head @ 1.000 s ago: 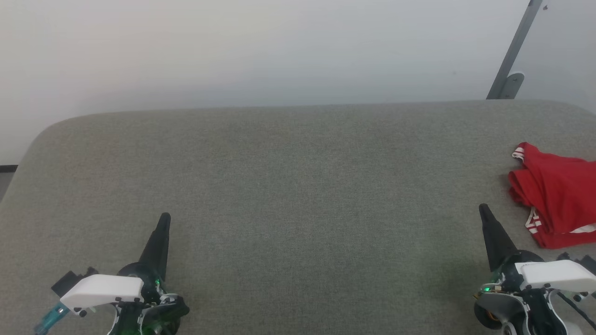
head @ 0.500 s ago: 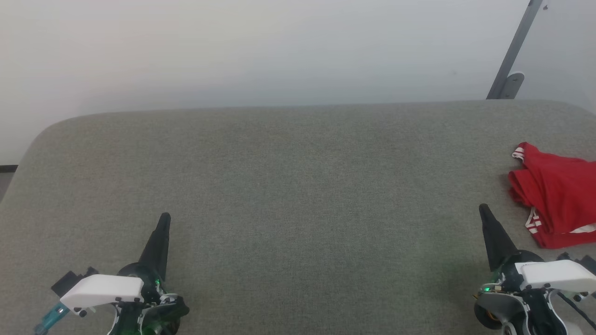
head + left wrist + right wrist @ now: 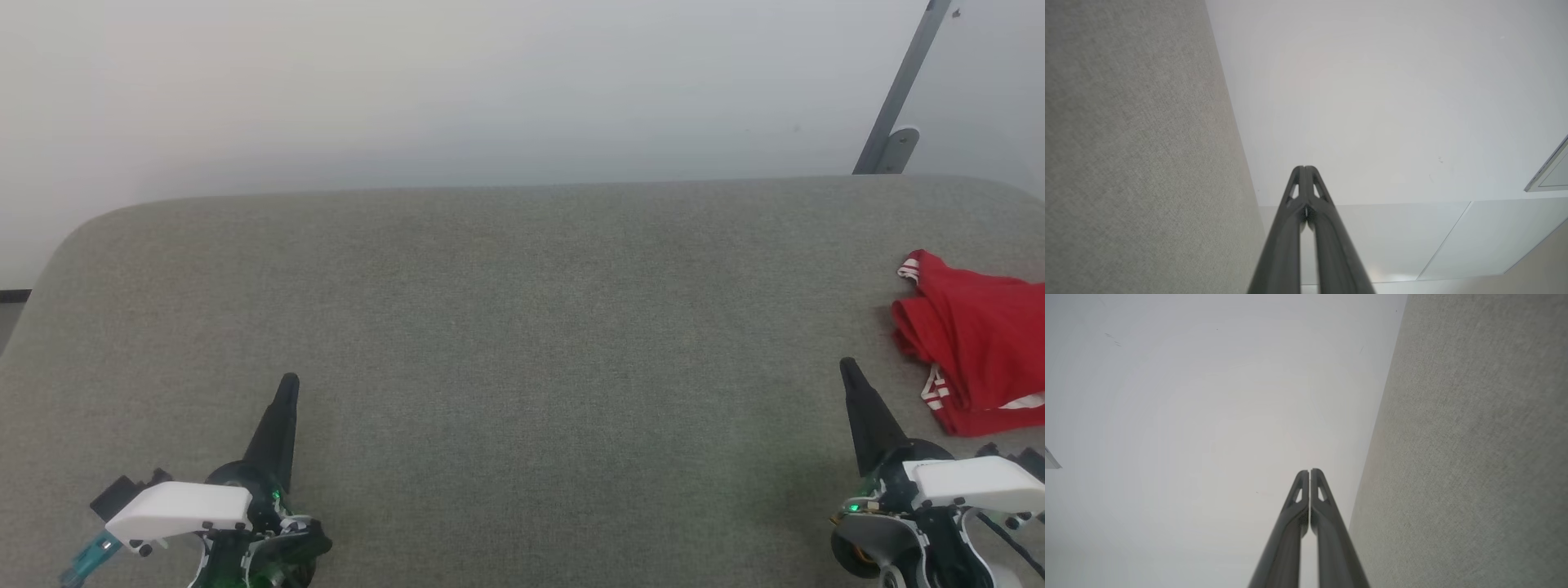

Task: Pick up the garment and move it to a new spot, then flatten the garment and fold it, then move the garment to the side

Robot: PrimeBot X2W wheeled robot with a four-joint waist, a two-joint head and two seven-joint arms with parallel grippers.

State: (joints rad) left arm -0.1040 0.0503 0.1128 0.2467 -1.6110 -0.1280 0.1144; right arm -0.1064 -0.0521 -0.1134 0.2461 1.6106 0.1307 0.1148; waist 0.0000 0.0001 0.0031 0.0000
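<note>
We are looking at a broad grey-green woven fabric surface (image 3: pixel 522 327) with rounded far corners, stretching across most of the head view. Behind its far edge a plain pale grey-white wall (image 3: pixel 408 90) is rising. Above the surface's far right corner a slim grey metal bar (image 3: pixel 906 77) is slanting up to the right along that wall, and a small rounded grey bracket (image 3: pixel 896 149) is sitting at the bar's foot, just above the surface's edge. Beside the surface's left edge a short dark strip (image 3: pixel 15 296) is showing. In the left wrist view, beyond the surface's edge, pale glossy panels (image 3: pixel 1392 237) are meeting at thin seams.
</note>
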